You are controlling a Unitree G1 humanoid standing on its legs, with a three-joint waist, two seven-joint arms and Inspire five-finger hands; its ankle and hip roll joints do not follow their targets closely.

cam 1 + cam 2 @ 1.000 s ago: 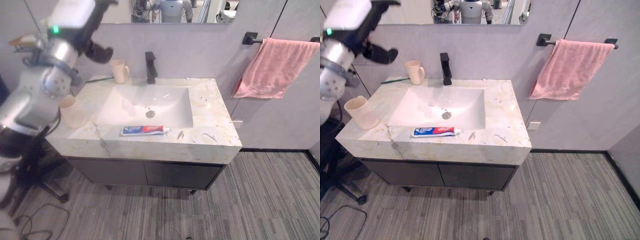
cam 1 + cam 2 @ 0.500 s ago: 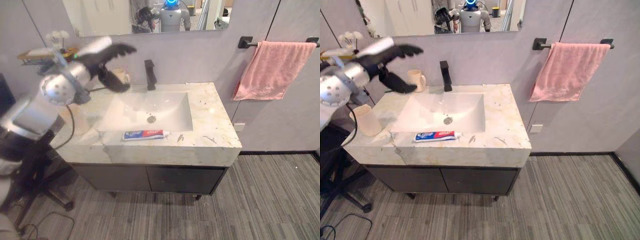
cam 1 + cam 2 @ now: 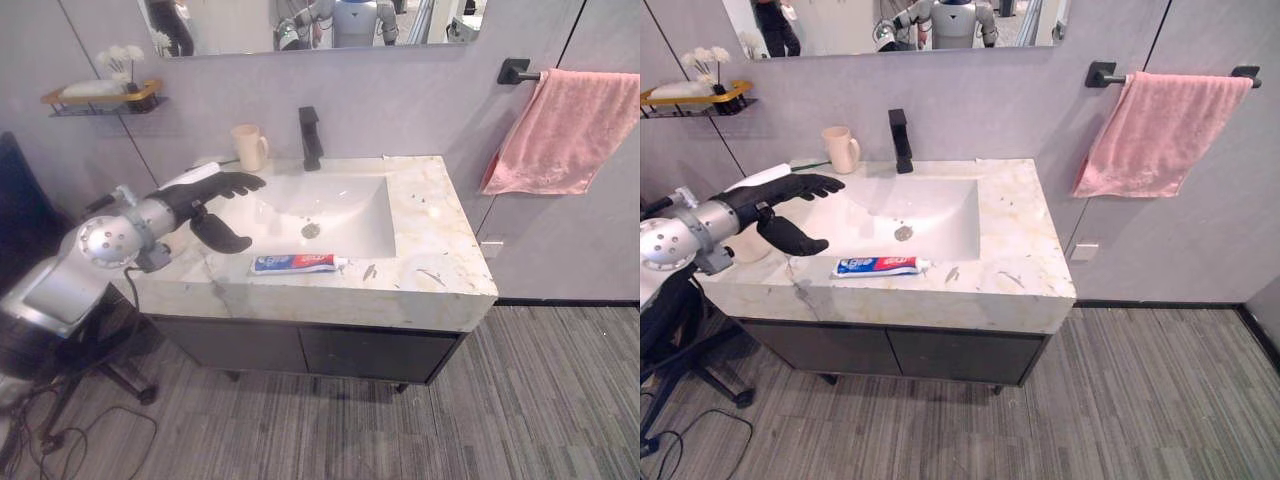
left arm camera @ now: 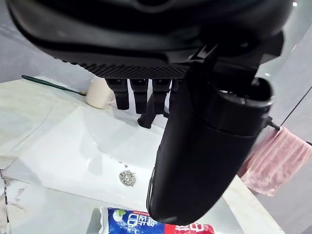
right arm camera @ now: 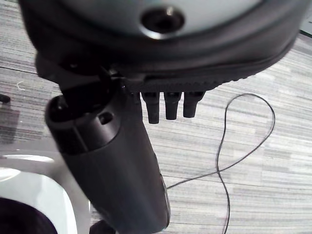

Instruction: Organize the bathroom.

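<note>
left hand (image 3: 205, 200) open (over sink (image 3: 345, 215)), toothpaste tube (image 3: 295, 263) near

cup (image 3: 748, 246) mostly hidden behind left hand (image 3: 780, 205), towel (image 3: 620, 120) cut off

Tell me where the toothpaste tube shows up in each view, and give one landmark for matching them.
Left eye view: toothpaste tube lies flat on the counter's front strip, before the basin.
Right eye view: same spot, just past the open left hand.
Left wrist view: its end sits at the picture's bottom edge, beside the thumb.
Right wrist view: floor, no tube.
Shared landmark: the basin drain, straight behind the tube.
</note>
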